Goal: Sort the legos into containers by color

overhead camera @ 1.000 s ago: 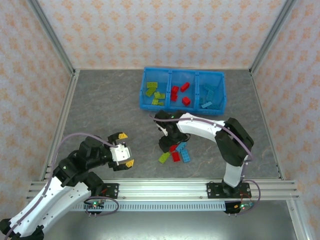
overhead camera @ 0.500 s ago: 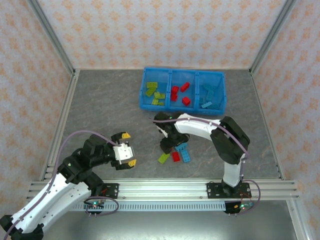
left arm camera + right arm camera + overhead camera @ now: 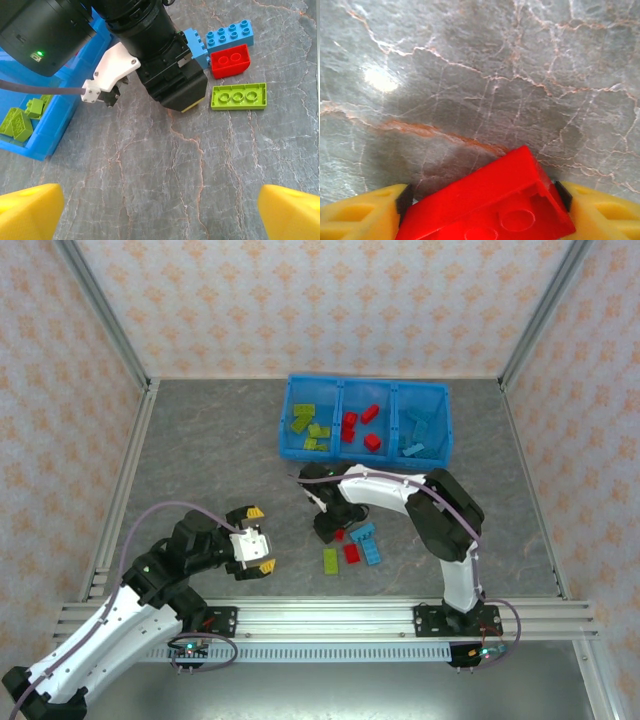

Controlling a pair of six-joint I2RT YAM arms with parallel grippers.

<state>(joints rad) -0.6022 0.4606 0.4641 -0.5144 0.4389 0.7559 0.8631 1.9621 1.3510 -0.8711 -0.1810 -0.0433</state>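
Note:
My right gripper (image 3: pixel 331 524) is down at the table, left of the loose pile, and its yellow fingers (image 3: pixel 360 212) press both ends of a tilted red lego (image 3: pixel 485 200). A yellow-green lego (image 3: pixel 330 560), another red one (image 3: pixel 352 552) and light blue ones (image 3: pixel 367 543) lie loose just beside it. The left wrist view shows them again: the green lego (image 3: pixel 239 96), the red one (image 3: pixel 230 61), a blue one (image 3: pixel 230 34). The blue containers (image 3: pixel 440 392) hold green, red and blue legos from left to right. My left gripper (image 3: pixel 256 540) stands open over bare table with nothing in it.
The grey marbled table is framed by a metal rail at the front (image 3: pixel 320 615) and patterned walls on the other sides. The bin's left compartment (image 3: pixel 50 135), with green legos (image 3: pixel 20 117) in it, stands close behind the right arm's wrist (image 3: pixel 165 75).
My right gripper slid a little left off the pile and closed on a red lego, leaving the green lego uncovered. The left gripper crept slightly right and stayed open.

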